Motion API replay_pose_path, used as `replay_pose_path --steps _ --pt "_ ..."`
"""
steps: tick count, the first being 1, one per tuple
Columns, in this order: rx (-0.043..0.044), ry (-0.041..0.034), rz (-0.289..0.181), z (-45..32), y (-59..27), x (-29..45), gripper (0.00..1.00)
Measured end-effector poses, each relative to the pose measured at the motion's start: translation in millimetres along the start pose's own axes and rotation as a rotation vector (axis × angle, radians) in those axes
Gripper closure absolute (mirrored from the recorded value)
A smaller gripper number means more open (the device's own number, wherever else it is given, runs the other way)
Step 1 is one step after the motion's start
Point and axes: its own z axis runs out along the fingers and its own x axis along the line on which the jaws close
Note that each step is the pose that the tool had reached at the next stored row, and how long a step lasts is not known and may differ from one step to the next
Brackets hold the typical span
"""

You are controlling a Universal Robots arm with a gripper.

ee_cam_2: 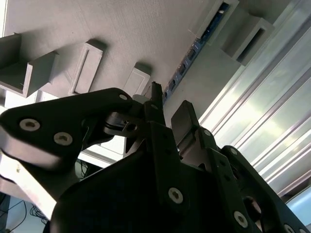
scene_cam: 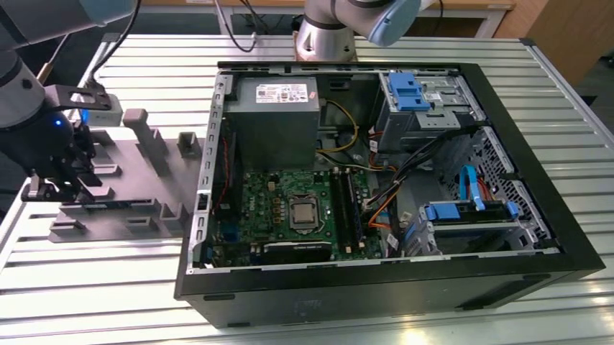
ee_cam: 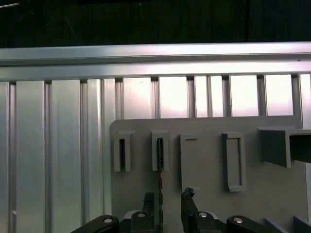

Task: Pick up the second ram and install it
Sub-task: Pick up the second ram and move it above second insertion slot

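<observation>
i've got the gripper [scene_cam: 56,188] low over the grey fixture plate [scene_cam: 144,190] at the exterior view's left, well apart from the open computer case [scene_cam: 384,295] on the slatted aluminium table [scene_cam: 96,287]. in both wrist views the fingers stand a modest gap apart, not clamped on anything. the second ram [ee_cam: 159,170] stands on edge in the fixture, one end seated in a small slotted block [ee_cam: 160,137], and reads as a thin dark line running toward the gripper [ee_cam: 167,196]. the near end of that line falls between the two fingertips, closer to one finger [ee_cam: 148,199] than the other; i can't tell if it touches. in the second wrist view the stick [ee_cam_2: 193,51] runs diagonally across the plate [ee_cam_2: 146,29] and ends just beside the fingertips of the gripper [ee_cam_2: 169,104]. inside the case, the green motherboard [scene_cam: 278,208] lies exposed.
</observation>
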Motion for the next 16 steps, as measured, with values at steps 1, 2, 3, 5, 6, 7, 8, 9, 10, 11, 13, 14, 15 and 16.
replay_pose_path --steps 1,2,3,5,6,7,8,9,10,11,13,14,15,16 --pt "0.0005 0.0000 0.000 1.1 0.0 0.1 0.64" --pt "0.0006 0.0002 0.000 1.8 0.0 0.5 0.64" --pt "0.0008 0.0002 0.000 2.5 -0.1 1.1 0.64" --pt "0.0021 0.0005 0.000 4.1 -0.2 1.8 0.64" --pt "0.0028 0.0012 0.000 4.9 -0.2 2.0 0.64" --pt "0.0035 0.0021 0.000 5.9 -0.2 2.1 0.64" --pt "0.0046 0.0025 0.000 7.1 -0.3 2.2 0.64" --pt "0.0057 0.0027 0.000 8.3 -0.3 2.2 0.64" --pt "0.0069 0.0029 0.000 9.5 -0.4 2.3 0.64" --pt "0.0080 0.0033 0.000 10.7 -0.4 2.3 0.64" --pt "0.0102 0.0036 0.000 13.2 -0.4 2.3 0.64" --pt "0.0110 0.0037 0.000 14.5 -0.5 2.3 0.64" --pt "0.0116 0.0037 0.000 15.5 -0.5 2.3 0.64" --pt "0.0117 0.0038 0.000 16.5 -0.5 2.3 0.64"
